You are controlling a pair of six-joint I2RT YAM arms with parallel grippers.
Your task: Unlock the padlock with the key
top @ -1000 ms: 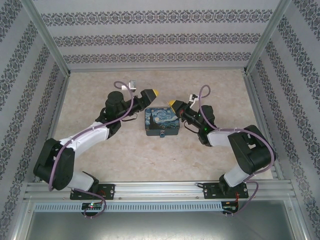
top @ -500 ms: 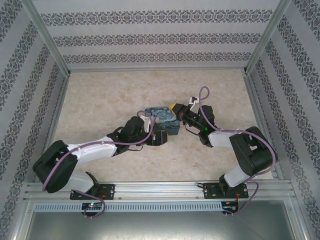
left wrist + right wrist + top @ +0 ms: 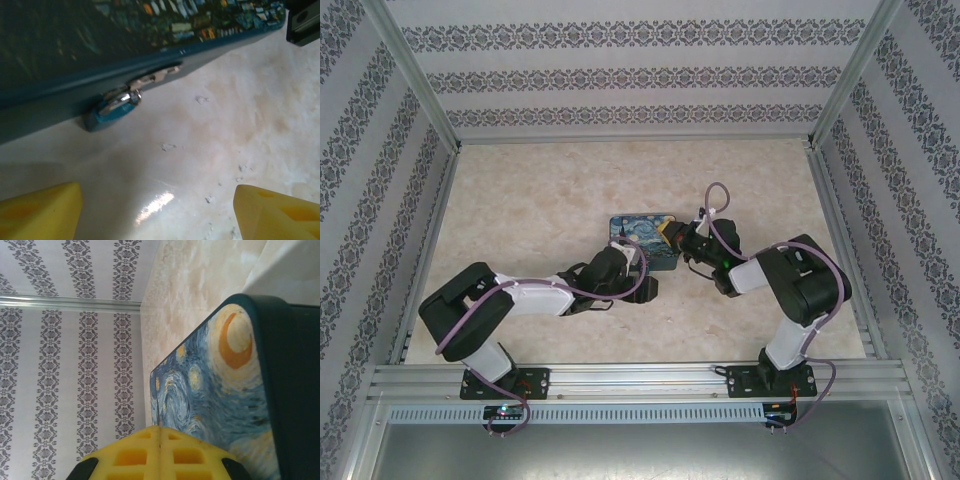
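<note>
The padlock (image 3: 106,114), a tiny teal body with a silvery shackle (image 3: 125,97), hangs from the hasp on the front wall of the blue starry-night box (image 3: 643,238) and rests on the table. My left gripper (image 3: 157,215) is low in front of it and open; its yellow fingertips (image 3: 40,210) are spread wide over bare table, a short way from the padlock. In the top view the left gripper (image 3: 644,284) sits at the box's front edge. My right gripper (image 3: 160,455) is shut, its tip at the box's right top edge (image 3: 668,232). The key is out of view.
The box's painted lid (image 3: 215,405) lies close under the right fingers. Small crumbs (image 3: 167,147) dot the marbled tabletop (image 3: 520,190). Patterned walls (image 3: 640,80) and metal frame posts enclose the table on three sides.
My left arm swung from high up near the box's back edge round to its front and dropped low, facing the padlock, its jaws narrowing a little. The right gripper came down lower by the box.
</note>
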